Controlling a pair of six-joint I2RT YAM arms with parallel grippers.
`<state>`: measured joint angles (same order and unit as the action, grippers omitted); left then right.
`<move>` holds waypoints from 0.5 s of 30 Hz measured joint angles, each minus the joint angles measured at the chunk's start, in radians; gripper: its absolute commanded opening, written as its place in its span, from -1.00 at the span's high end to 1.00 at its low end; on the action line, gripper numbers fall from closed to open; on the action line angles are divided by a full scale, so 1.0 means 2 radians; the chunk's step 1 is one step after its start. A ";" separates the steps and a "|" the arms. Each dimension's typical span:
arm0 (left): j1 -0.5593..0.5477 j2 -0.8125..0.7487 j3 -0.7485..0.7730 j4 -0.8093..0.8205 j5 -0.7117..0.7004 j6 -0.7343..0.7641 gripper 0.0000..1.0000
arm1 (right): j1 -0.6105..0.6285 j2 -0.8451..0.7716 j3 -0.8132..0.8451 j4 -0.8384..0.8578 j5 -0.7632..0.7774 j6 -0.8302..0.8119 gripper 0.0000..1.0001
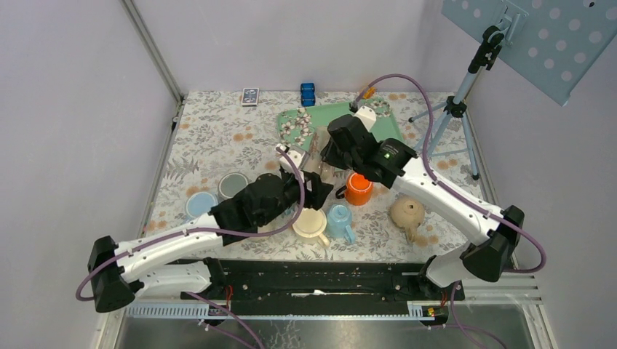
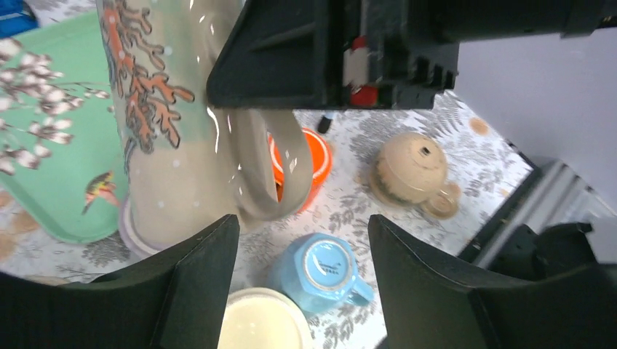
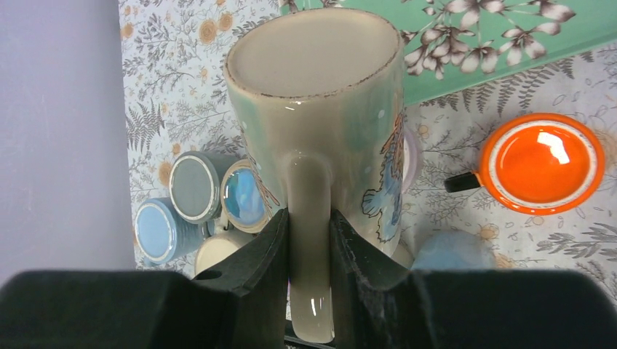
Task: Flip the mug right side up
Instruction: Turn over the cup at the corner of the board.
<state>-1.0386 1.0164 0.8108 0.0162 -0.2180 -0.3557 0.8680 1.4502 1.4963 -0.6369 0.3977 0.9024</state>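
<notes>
Looking from the right wrist alone shows the mug's [image 3: 313, 109] base.

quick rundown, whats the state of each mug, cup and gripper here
tall beige and green ceramic mug: upside down, base up
right gripper: shut on that mug's handle
left gripper: open, holding nothing
orange cup with black handle: upside down
light blue mug: upside down on the table
</notes>
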 measured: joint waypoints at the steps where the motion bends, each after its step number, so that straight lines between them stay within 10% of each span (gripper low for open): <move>1: -0.007 0.008 0.006 0.000 -0.020 0.008 -0.34 | -0.001 0.006 0.005 0.000 -0.003 0.002 1.00; 15: -0.043 0.074 0.053 -0.009 -0.211 0.071 -0.22 | -0.008 0.029 0.024 0.001 -0.030 0.020 1.00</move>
<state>-1.1240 1.1648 0.9169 -0.0021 -0.6403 -0.2131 0.8513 1.5085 1.5440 -0.6357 0.3378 0.9421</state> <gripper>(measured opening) 0.609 0.294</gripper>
